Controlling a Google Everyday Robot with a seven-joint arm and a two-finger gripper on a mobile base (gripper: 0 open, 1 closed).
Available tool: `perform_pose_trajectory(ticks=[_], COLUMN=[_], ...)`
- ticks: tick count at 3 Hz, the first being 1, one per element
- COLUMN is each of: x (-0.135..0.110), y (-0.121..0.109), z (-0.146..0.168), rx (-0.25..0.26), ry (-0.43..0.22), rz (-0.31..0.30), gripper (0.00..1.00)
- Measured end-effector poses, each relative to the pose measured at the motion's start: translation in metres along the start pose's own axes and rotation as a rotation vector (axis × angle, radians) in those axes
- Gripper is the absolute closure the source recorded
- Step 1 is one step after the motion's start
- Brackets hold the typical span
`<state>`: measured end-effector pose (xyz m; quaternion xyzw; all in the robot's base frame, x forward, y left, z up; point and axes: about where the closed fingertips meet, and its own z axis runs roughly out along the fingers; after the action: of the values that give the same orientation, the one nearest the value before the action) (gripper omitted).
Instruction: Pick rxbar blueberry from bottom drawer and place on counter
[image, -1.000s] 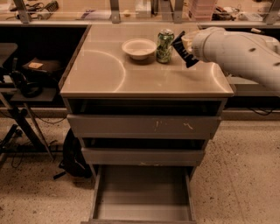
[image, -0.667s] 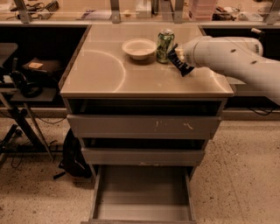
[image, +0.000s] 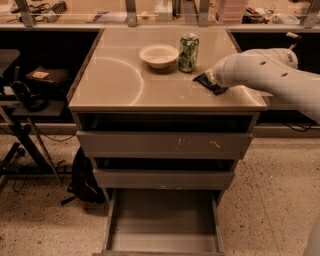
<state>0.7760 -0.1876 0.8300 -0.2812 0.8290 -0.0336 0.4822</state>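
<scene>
The rxbar blueberry (image: 204, 80), a dark flat bar, sits low at the counter (image: 120, 75) surface, just right of and in front of the green can. My gripper (image: 214, 84) is at the bar's back edge, at the tip of the white arm that reaches in from the right; the arm's wrist covers most of it. Below, the bottom drawer (image: 162, 220) is pulled out, and its grey floor shows nothing on it.
A green can (image: 188, 52) and a white bowl (image: 158, 55) stand near the middle of the counter. The two upper drawers (image: 165, 144) are slightly out. A black bag (image: 85, 177) leans left of the cabinet, beside a side table with headphones (image: 30, 97).
The arm has swung lower and nearer the counter's front right. The bar came down with it from beside the can's top to the counter surface.
</scene>
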Motion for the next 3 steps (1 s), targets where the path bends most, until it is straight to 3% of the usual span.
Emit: perform_pose_trajectory(ticks=[1, 3], x=[0.0192, 0.0192], y=[-0.0056, -0.0055], z=[-0.0055, -0.0054], rx=[-0.004, -0.004], ry=[0.025, 0.025], rz=[0.011, 0.011], gripper=[0.98, 0.56])
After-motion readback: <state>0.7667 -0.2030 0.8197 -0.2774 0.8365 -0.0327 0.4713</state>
